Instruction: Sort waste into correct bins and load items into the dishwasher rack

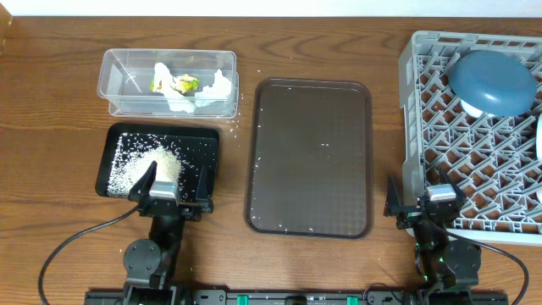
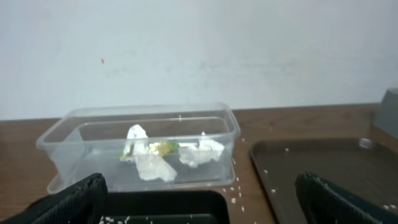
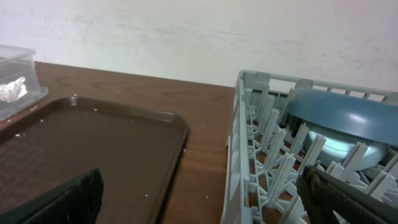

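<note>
Wood-grain counter [image 1: 339,34], plain white wall [image 2: 199,50] behind it. Up toward the far-left corner, clear tub [image 1: 110,85] with crumpled tissues [image 1: 218,85] and a shiny yellow-green wrapper [image 1: 186,83] lying in it. Right in front of that, closer to the front edge, black tray [image 1: 201,157] with rice grains [image 1: 152,165] spread all over, piled thickest near its front. Few stray grains on the bare counter off the tub's right end too. Smack in the middle of the counter, big brown serving tray [image 1: 309,157] with a handful of loose grains on it. Over by the right edge, grey dishwasher rack [image 1: 457,161], dark blue dish [image 1: 495,80] lying bottom-up in its far part with something pale [image 3: 336,146] tucked underneath, can't tell what exactly. Left hand [image 1: 176,182] hanging over the front of the black tray, fingers [image 1: 146,182] spread wide, nothing between them. Right hand [image 1: 425,196] over the rack's front-left corner, same deal, spread wide and empty. Wrist views just catching dark fingertips [image 2: 68,202] poking in at the bottom corners, well apart, tub straight ahead on the left one, rack and dish on the right one.
</note>
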You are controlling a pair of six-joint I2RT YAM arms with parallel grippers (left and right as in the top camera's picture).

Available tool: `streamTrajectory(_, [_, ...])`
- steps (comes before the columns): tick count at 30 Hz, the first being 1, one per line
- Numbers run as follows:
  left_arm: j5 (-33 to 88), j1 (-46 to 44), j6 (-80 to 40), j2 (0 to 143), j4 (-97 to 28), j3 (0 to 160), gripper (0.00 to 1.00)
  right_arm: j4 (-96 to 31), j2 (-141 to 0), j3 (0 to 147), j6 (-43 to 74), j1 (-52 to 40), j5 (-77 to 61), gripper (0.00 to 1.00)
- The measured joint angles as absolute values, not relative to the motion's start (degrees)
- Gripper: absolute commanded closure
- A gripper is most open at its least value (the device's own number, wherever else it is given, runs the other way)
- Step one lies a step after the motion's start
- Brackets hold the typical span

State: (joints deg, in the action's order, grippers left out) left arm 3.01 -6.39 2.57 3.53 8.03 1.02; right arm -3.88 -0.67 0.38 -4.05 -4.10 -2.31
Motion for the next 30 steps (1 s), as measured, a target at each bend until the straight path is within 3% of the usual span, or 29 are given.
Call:
streamTrajectory(7, [3.03, -6.39, 2.00, 0.75, -1.06, 0.62, 0.02, -3.88, -0.64, 0.38, -4.05, -4.10, -2.31, 0.01])
streamTrajectory(30, [3.05, -6.39, 1.48, 0.64, -1.17, 0.69, 0.02, -3.88, -0.64, 0.38, -4.05, -4.10, -2.28, 0.01])
